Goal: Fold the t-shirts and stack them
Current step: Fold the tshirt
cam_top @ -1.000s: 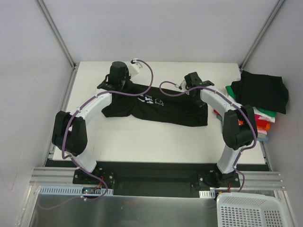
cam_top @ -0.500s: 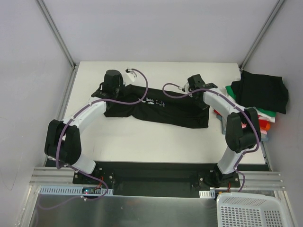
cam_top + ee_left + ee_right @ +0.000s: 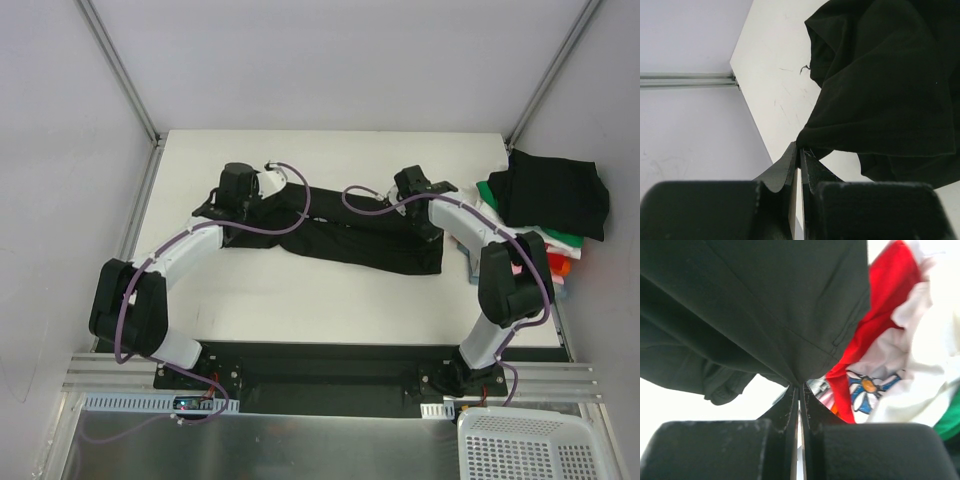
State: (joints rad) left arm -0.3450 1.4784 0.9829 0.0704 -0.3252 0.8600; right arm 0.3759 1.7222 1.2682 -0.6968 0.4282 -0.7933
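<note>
A black t-shirt point(image 3: 350, 236) lies as a long band across the far middle of the table, its white lettering hidden. My left gripper point(image 3: 232, 205) is shut on its left edge; the left wrist view shows the cloth point(image 3: 890, 80) pinched at my fingertips point(image 3: 801, 150). My right gripper point(image 3: 428, 215) is shut on its right end; the right wrist view shows the black cloth point(image 3: 765, 305) pinched at my fingertips point(image 3: 799, 386). A stack of folded t-shirts point(image 3: 548, 205) sits at the right edge, a black one on top, with green, white, red, pink and orange ones beneath.
The stack's red and white shirts point(image 3: 900, 335) show close behind my right gripper. Frame posts point(image 3: 120, 70) rise at the table's far corners. A white basket point(image 3: 535, 445) stands below the table's front right.
Both grippers have drawn the shirt's far edge toward the near side over the last second. The white lettering, visible before, is now folded under. The stack has not moved.
</note>
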